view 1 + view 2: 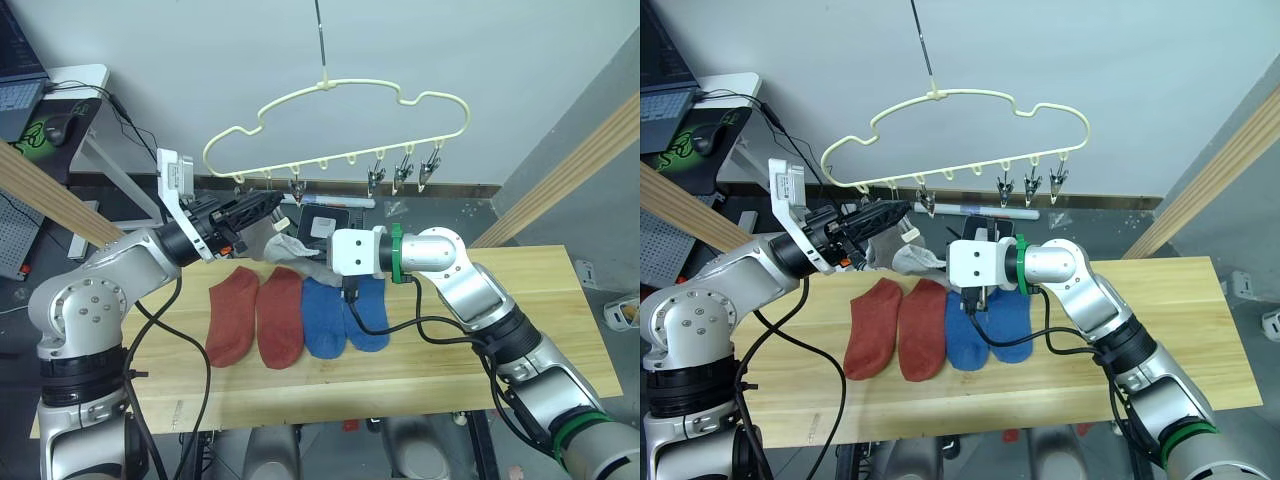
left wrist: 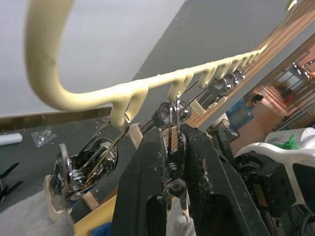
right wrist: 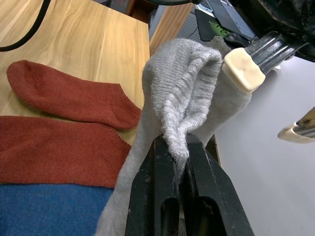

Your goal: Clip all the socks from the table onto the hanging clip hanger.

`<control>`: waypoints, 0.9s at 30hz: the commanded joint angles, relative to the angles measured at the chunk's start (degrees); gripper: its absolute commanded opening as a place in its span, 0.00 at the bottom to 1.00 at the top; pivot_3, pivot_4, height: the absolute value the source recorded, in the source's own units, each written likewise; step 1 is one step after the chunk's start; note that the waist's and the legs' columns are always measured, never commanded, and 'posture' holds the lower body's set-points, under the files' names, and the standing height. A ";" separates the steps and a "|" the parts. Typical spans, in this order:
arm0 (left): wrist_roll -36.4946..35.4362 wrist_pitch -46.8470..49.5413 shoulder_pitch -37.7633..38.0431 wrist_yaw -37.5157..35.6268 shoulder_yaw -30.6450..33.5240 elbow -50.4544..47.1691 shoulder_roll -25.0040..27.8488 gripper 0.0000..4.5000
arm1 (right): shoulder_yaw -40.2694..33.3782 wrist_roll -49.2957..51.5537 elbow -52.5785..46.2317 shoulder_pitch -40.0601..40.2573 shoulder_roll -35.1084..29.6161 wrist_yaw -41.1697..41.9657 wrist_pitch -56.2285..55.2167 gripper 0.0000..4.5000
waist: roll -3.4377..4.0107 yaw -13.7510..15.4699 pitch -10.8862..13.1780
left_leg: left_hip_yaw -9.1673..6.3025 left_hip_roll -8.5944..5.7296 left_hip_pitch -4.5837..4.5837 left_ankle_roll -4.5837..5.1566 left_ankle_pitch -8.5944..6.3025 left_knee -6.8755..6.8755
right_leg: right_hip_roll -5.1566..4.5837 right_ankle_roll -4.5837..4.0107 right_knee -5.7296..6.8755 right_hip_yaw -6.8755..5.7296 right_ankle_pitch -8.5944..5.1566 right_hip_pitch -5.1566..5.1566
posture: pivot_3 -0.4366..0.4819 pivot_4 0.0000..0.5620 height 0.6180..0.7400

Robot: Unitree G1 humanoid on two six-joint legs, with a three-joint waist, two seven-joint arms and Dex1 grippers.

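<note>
Robotics lab: laptop on desk, bare walls, plank table.

Two rust-red socks and two blue socks lie flat on the table.

No text, label, brand, number or sign can be read anywhere except the green logo on the mouse pad.

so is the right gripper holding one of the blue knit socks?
No. The right gripper is shut on a light grey knit sock; both blue socks lie on the table.
</note>
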 commanded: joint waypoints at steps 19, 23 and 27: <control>-0.54 0.73 -1.02 -1.66 0.20 0.34 0.56 0.05 | -1.14 -0.50 0.24 -2.79 2.59 -0.20 2.20 0.00 | -0.03 -0.16 -0.02 | -0.01 0.01 -0.01 0.01 0.00 0.05 | -0.02 -0.02 0.03 -0.02 0.01 0.00 | 0.27 0.56 0.96; -0.28 0.64 -0.81 -1.91 0.05 0.25 0.71 0.05 | -1.64 -0.57 0.14 -3.01 2.69 -0.79 2.19 0.00 | -0.03 -0.16 -0.03 | -0.03 0.01 -0.01 0.01 0.00 0.05 | -0.02 -0.02 0.04 -0.02 0.01 0.00 | 0.27 0.56 0.96; 0.14 0.49 -0.58 -2.30 -0.10 0.20 0.98 0.05 | -2.07 -0.50 -0.18 -3.08 2.60 -1.18 2.28 0.00 | -0.04 -0.16 -0.04 | -0.02 0.01 -0.01 0.01 0.00 0.05 | -0.02 -0.02 0.04 -0.03 0.01 0.00 | 0.27 0.56 0.96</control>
